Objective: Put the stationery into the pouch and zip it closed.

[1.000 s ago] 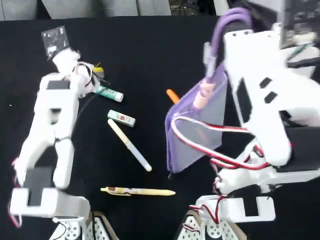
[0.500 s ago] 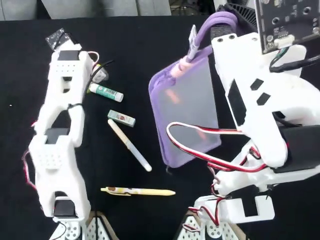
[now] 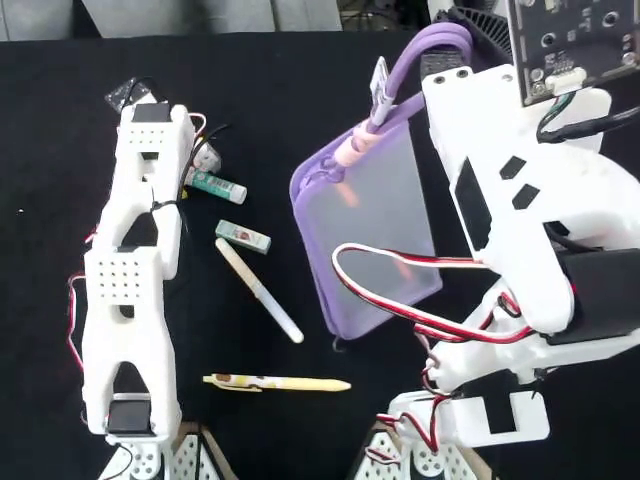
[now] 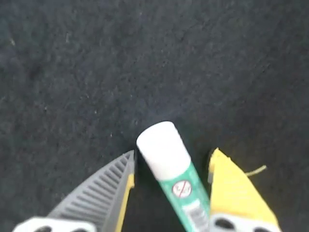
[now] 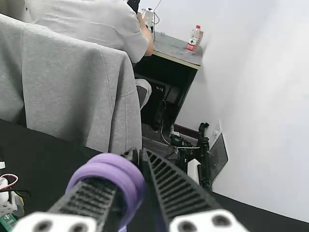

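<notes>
In the left wrist view my left gripper (image 4: 171, 154) is open, and the white-capped green glue stick (image 4: 169, 166) lies on the black table between its fingers. From above, that gripper (image 3: 203, 160) is at the glue stick's (image 3: 218, 186) far-left end. My right gripper (image 5: 140, 155) is shut on the purple strap (image 5: 107, 178) of the purple pouch (image 3: 370, 240), which hangs tilted above the table's middle. An orange item (image 3: 346, 192) shows through the pouch. A small eraser box (image 3: 243, 236), a white pen (image 3: 260, 292) and a yellow pen (image 3: 276, 382) lie on the table.
The black table (image 3: 300, 90) has open room at the back centre. The right arm's white body and red cables (image 3: 420, 280) overhang the pouch's right side. A grey chair back (image 5: 63, 87) stands beyond the table.
The left arm has stretched out along the left side and brought its gripper down around the glue stick. The right arm swung the pouch leftward, so it now hangs broader over the table.
</notes>
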Robot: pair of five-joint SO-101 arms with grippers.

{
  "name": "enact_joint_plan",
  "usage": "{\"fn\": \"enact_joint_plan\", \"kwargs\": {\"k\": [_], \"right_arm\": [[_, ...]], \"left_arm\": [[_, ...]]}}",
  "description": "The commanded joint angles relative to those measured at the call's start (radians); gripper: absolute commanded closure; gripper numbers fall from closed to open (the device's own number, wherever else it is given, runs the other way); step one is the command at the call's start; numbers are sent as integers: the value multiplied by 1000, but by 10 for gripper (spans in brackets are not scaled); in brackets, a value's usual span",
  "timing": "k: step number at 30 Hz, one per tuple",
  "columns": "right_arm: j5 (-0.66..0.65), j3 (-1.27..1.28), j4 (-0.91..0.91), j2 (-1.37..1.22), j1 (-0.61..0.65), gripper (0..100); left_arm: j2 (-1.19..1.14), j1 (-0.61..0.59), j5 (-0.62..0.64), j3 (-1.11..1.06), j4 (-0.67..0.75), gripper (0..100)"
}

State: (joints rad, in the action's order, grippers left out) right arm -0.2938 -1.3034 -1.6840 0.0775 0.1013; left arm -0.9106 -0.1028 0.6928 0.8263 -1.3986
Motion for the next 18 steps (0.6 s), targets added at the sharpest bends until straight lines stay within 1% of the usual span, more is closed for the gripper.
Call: {"fn": "enact_joint_plan", "kwargs": {"k": [1, 3, 6, 9, 12, 18], "right_arm": [[-9, -4, 6, 31, 11, 987], [-9, -4, 3, 31, 11, 987], [-9, -5, 3, 31, 11, 987], [-9, -5, 3, 31, 11, 987], [-9, -5, 2, 33, 11, 987], [-15, -2, -23, 99, 18, 987]], "left_arm": [[-18, 12, 5, 125, -55, 755], [-38, 10, 5, 173, -87, 779], [-60, 1, 5, 229, -112, 873], [-87, 1, -12, 263, -107, 962], [-109, 5, -84, 298, -110, 970], [-104, 1, -83, 383, -129, 970]]}}
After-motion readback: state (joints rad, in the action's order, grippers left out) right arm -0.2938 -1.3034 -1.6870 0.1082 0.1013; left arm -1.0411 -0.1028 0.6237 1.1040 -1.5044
